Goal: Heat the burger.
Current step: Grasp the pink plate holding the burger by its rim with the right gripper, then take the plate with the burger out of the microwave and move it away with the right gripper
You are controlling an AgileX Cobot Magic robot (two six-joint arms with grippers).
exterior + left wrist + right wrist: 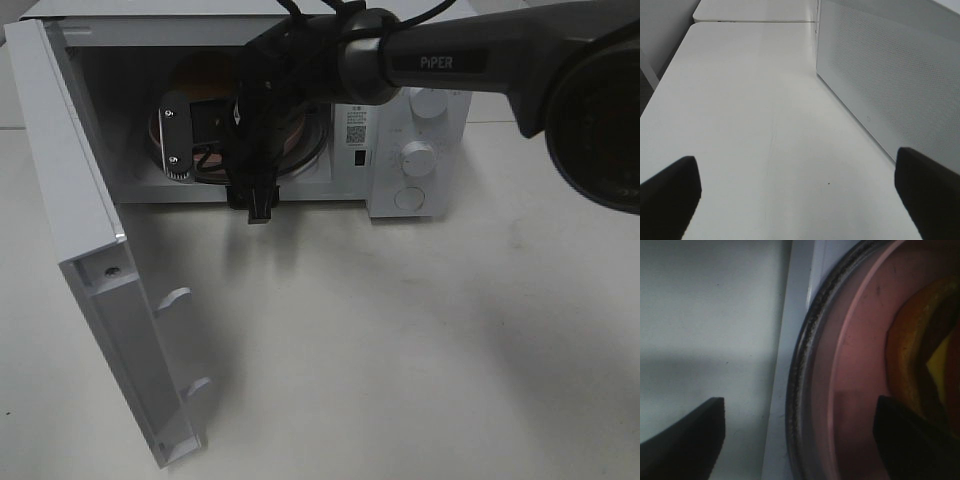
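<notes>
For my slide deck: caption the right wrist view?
Open right gripper over the pink plate holding the burger, on the microwave's glass turntable.

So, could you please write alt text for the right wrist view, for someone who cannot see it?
Close-up of a pink plate carrying the burger, resting on the microwave's glass turntable. Two dark fingers of the open right gripper frame the plate's rim; a pale surface fills the rest.

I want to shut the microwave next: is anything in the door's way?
Yes. The right arm reaches through the opening, its gripper open over the pink plate with the burger inside. The door stands wide open.
</notes>
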